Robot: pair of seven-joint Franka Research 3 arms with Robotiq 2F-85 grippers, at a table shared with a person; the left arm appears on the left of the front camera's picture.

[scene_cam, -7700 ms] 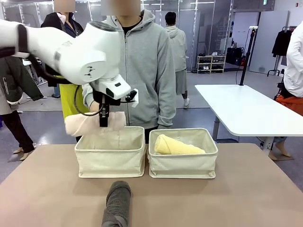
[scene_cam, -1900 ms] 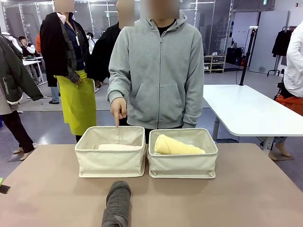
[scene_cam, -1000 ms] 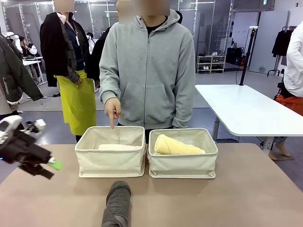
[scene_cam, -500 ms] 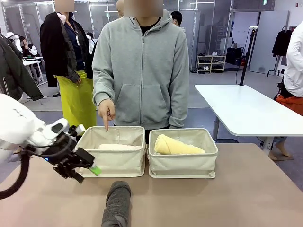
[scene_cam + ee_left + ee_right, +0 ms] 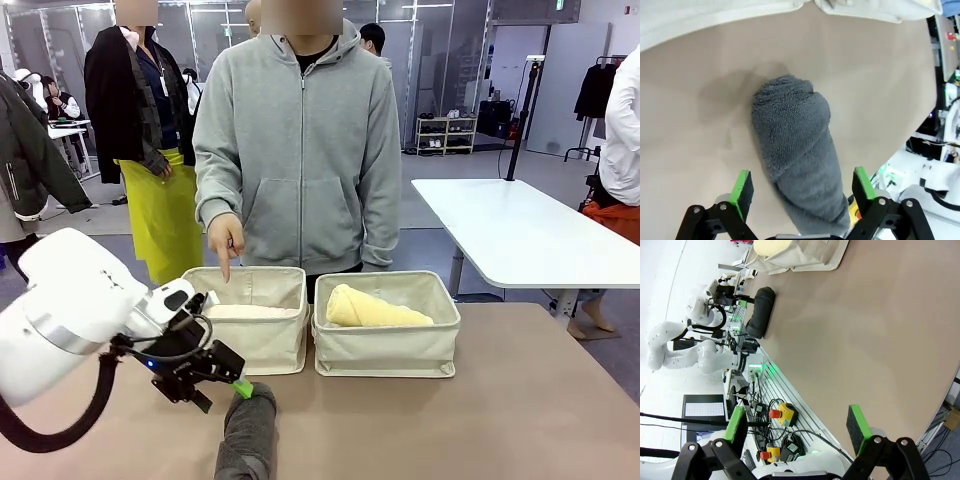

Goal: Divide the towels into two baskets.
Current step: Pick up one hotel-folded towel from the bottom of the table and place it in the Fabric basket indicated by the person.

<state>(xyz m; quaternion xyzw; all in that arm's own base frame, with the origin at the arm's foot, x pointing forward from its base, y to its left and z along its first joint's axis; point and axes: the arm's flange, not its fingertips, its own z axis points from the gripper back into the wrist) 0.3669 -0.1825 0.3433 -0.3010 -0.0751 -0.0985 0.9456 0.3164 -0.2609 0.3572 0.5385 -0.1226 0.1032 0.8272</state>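
Robotics lab, white arm (Franka), bystanders, worktables

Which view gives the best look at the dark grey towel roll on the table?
The left wrist view: the dark grey towel lies between the left gripper's open fingers, terry texture sharp. The front view crops its near end; the right wrist view shows it small and far off.

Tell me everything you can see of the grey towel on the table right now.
The grey towel is a thick roll of dark, looped terry cloth, lying flat on the tan table in front of the left basket, apart from it. One rounded end points toward the baskets. The left claw is open with a green pad on either side of the roll; I cannot tell whether the pads touch it.
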